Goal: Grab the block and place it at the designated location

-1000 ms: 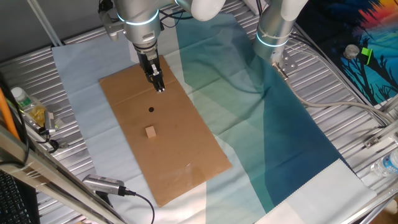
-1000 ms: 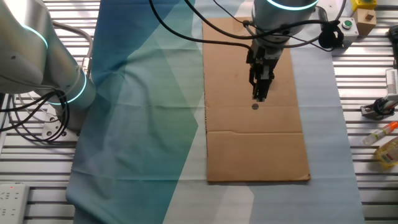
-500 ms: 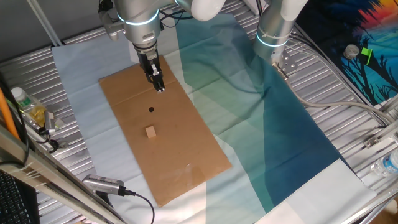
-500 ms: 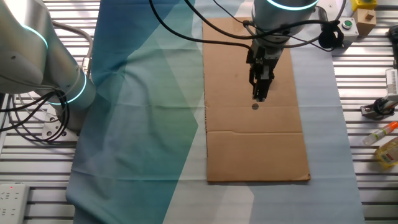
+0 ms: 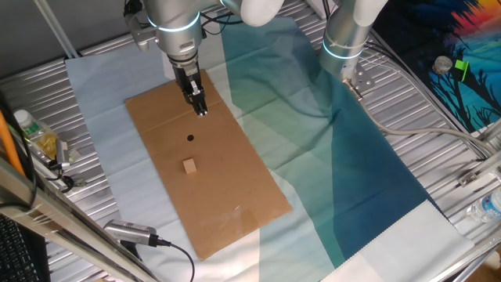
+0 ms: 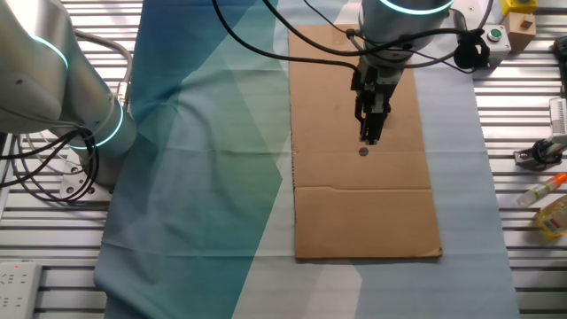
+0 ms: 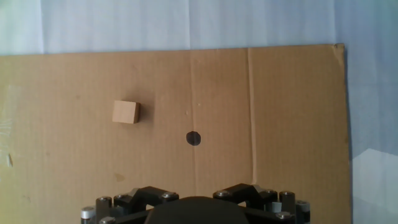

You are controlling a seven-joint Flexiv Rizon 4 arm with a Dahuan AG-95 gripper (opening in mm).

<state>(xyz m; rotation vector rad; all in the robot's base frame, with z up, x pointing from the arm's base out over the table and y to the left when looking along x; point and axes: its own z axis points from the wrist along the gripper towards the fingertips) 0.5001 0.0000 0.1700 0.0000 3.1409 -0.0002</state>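
The block (image 5: pixel 189 165) is a small pale wooden cube lying on the brown cardboard sheet (image 5: pixel 227 196). The black dot (image 5: pixel 190 139) is a short way beyond it on the same sheet. My gripper (image 5: pixel 201 110) hangs above the sheet's far part, past the dot, with its fingers wide open and nothing between them. In the other fixed view the gripper (image 6: pixel 369 137) is just above the dot (image 6: pixel 363 152), and the block is hidden behind the arm. In the hand view the block (image 7: pixel 125 112) lies up and left of the dot (image 7: pixel 194 138); the gripper's body (image 7: pixel 194 211) and spread fingers show at the bottom edge.
A blue-green cloth (image 5: pixel 337 157) covers the table beside the cardboard. A second arm's base (image 5: pixel 344 39) stands at the back. A bottle (image 5: pixel 35 133) and a cabled tool (image 5: pixel 129 233) lie at the left. Small bottles (image 6: pixel 549 213) sit off the sheet's edge.
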